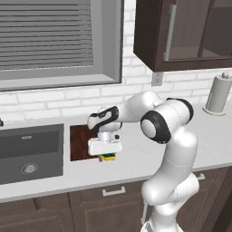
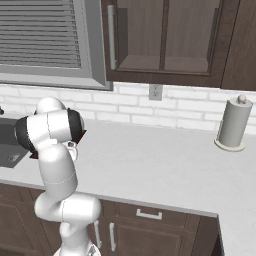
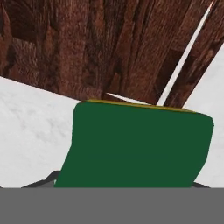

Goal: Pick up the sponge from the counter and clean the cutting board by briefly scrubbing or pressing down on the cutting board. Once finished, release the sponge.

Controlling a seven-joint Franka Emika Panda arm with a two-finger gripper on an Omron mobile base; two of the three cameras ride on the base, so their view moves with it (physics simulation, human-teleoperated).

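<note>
In the left base view my gripper [image 1: 106,153] points down, shut on the sponge [image 1: 108,157], whose green and yellow layers show just below the white hand. It hangs at the front right corner of the dark reddish-brown cutting board [image 1: 80,141], which lies on the light counter [image 1: 136,158] beside the sink. In the hand view the sponge's green top [image 3: 135,146] sits close in front of the camera, with the wood-grain cutting board [image 3: 109,43] beyond it and the counter [image 3: 30,122] to the left. Whether the sponge touches the surface I cannot tell.
A dark grey sink [image 1: 29,152] is recessed left of the board. A paper towel roll [image 1: 218,94] [image 2: 233,123] stands at the back right of the counter. Dark wall cabinets [image 1: 181,31] hang above, and a window [image 1: 54,41] is over the sink.
</note>
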